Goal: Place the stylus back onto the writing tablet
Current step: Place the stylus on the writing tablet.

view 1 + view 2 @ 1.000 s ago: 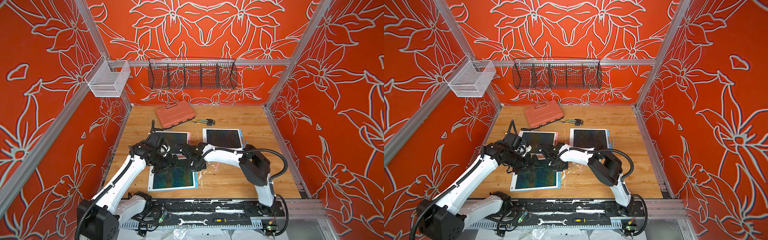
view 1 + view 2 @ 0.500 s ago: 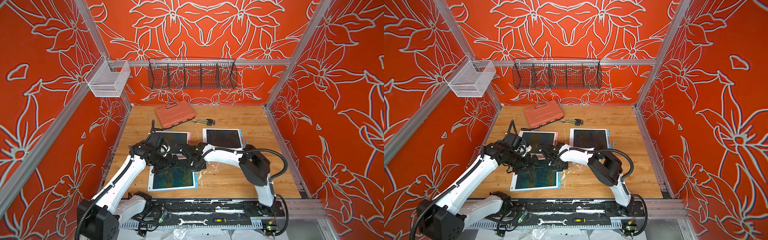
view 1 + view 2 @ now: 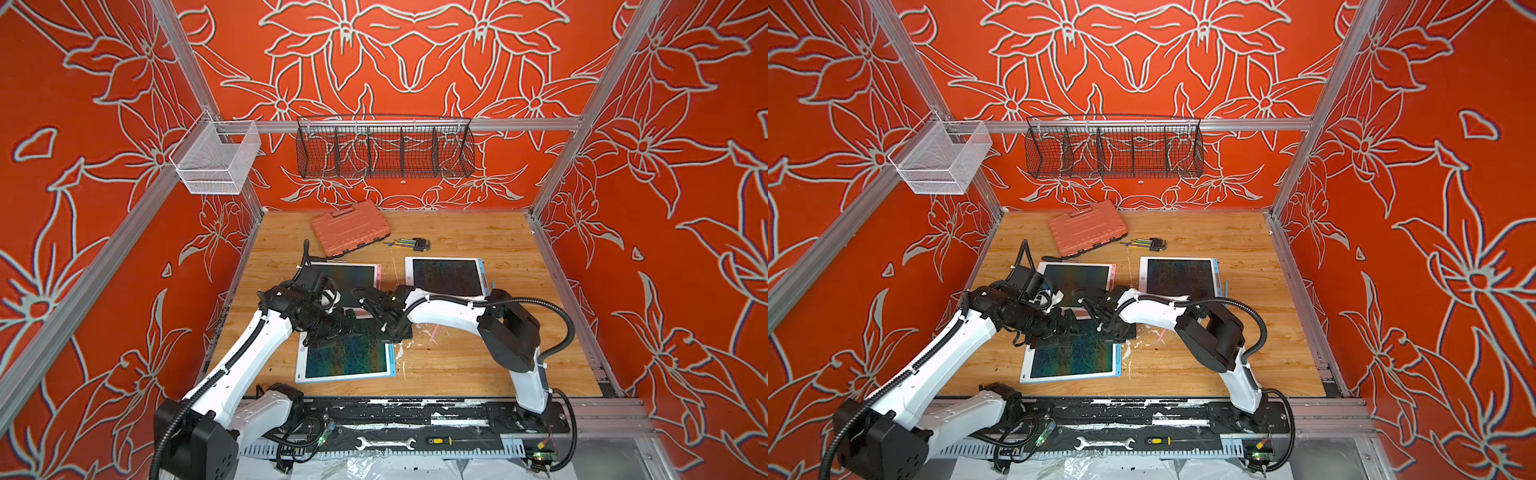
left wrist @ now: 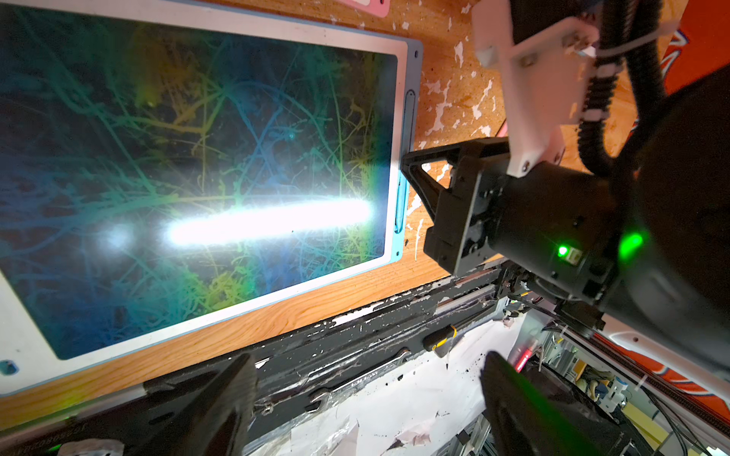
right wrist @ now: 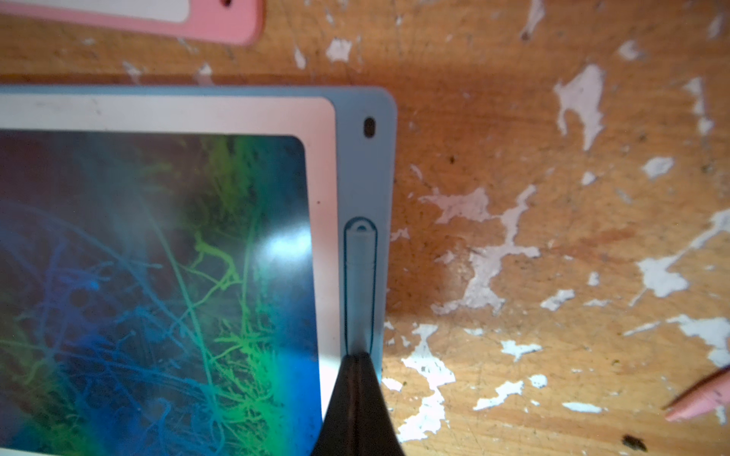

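Observation:
The writing tablet, white with a blue edge and a dark scribbled screen, lies flat near the table's front. Its light blue stylus lies in the slot along the tablet's blue side rim. My right gripper is shut, and its closed tips rest on top of the stylus in the slot. My left gripper hangs open over the tablet's far left part with nothing between its fingers.
A pink stylus lies loose on the wood right of the tablet. Behind are a pink-edged tablet, another blue-edged tablet, an orange case and hex keys. A wrench lies on the front rail.

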Motion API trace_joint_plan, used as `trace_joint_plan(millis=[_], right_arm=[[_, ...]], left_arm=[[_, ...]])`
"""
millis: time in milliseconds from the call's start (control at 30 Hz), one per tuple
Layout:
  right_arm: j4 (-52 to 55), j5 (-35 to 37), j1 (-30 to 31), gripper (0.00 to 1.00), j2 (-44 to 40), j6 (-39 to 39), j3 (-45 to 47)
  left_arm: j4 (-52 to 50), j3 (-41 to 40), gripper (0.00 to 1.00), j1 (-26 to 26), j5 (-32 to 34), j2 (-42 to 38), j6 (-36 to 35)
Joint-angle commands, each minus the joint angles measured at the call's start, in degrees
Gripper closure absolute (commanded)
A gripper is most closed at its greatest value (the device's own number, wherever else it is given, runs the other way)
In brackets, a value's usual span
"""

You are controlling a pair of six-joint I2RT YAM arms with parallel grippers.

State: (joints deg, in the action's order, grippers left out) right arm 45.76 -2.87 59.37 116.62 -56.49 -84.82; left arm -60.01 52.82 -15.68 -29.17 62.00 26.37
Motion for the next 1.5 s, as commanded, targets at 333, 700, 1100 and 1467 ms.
trace_joint_plan(millis=[333,700,1100,1467], right_arm=[[-1.5,3.7,0.1,0.90,-3.0,1.4,0.9],[0.4,4.9,0.0,0.91,-6.7,-0.5,1.3],[0.9,1.7,0.0,0.95,-2.1,0.6,0.1],[1.1,0.4,0.0,0.95,1.2,1.3,-0.5]], left_arm=[[-1.7,0.4,0.13,0.6,1.2,-1.1,-0.5],[-1.1,0.5,0.13,0.8,1.1,-2.2,-0.3],[-0.9,0.4,0.13,0.8,0.3,-1.6,-0.6],[-0.9,0.4,0.13,0.9,0.2,-1.2,-0.8]])
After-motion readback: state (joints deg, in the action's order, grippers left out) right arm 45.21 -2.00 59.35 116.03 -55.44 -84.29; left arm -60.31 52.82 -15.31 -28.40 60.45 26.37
